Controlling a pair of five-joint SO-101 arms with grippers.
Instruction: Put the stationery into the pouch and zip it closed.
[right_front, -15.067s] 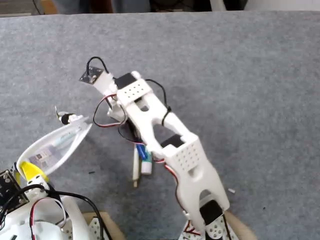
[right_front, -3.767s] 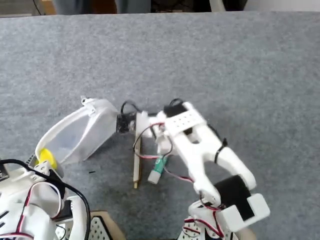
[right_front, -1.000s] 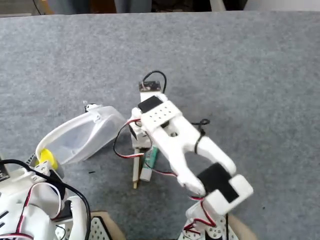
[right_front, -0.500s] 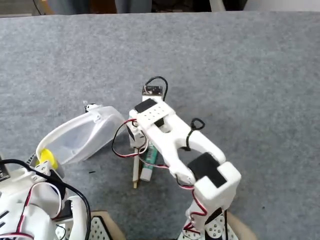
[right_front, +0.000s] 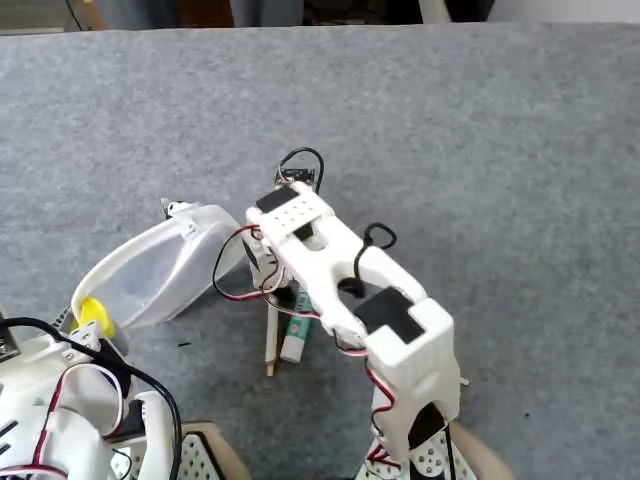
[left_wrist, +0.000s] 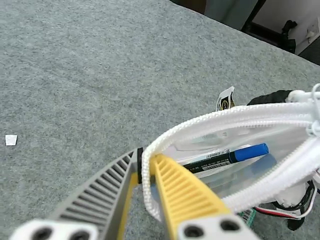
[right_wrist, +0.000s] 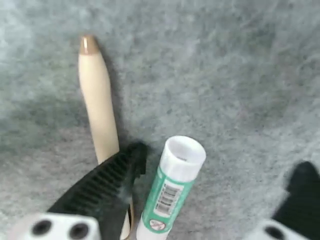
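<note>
1. Right gripper (right_wrist: 220, 160) was wide open and held nothing. Its black fingers (right_wrist: 107, 177) were low over the grey table (right_front: 480, 150).
2. Glue stick (right_wrist: 170, 185) lay between the jaws, much nearer one finger than the other, white cap end pointing away from the wrist. Contact with that near finger: cannot tell.
3. Wooden pencil (right_wrist: 97, 105) lay just beside the glue stick, on the far side of that same finger. The finger overlapped the pencil's lower part, so the pencil crowded that side of the grasp. Its brown tip was clear of the gripper.
4. In the high view the right arm (right_front: 340, 290) hung over both items. The glue stick's lower end and the pencil's lower end stuck out from under it, side by side on the table.
5. Left gripper (left_wrist: 145, 172) was clamped on the pouch (right_front: 160, 270). The yellow finger and the grey finger pinched the rim at the end of the white zipper (left_wrist: 280, 120).
6. The pouch was held above the table just beside the right arm, unzipped, with the two zipper bands spread apart.
7. A marker with a blue cap (left_wrist: 225, 157) lay inside the pouch.
8. A small white scrap (left_wrist: 11, 140) lay on the table, well apart from the pouch.
</note>
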